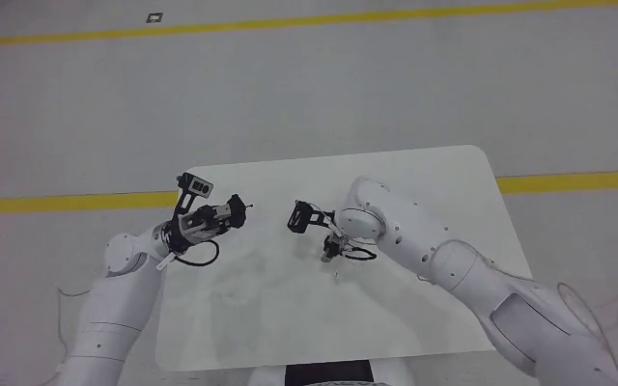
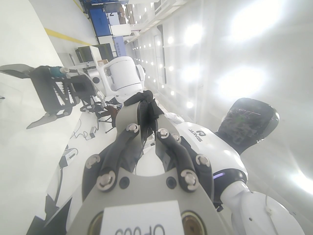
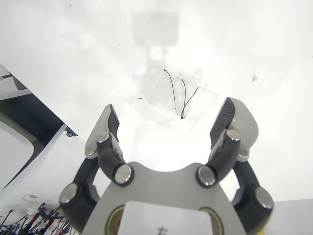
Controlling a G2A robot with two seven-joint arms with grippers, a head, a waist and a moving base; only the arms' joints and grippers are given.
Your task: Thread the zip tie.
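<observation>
The left end effector [image 2: 146, 103] hangs above the counter [image 1: 435, 193] toward its far left corner. Its fingers are pressed together on a bulky black piece with a small thin stub poking out ahead. The right end effector [image 3: 169, 105] points down over the middle of the counter, spread wide and holding nothing. Directly below it, three loose black ties [image 3: 183, 116] lie on a clear sheet [image 3: 207, 99] flat on the counter.
</observation>
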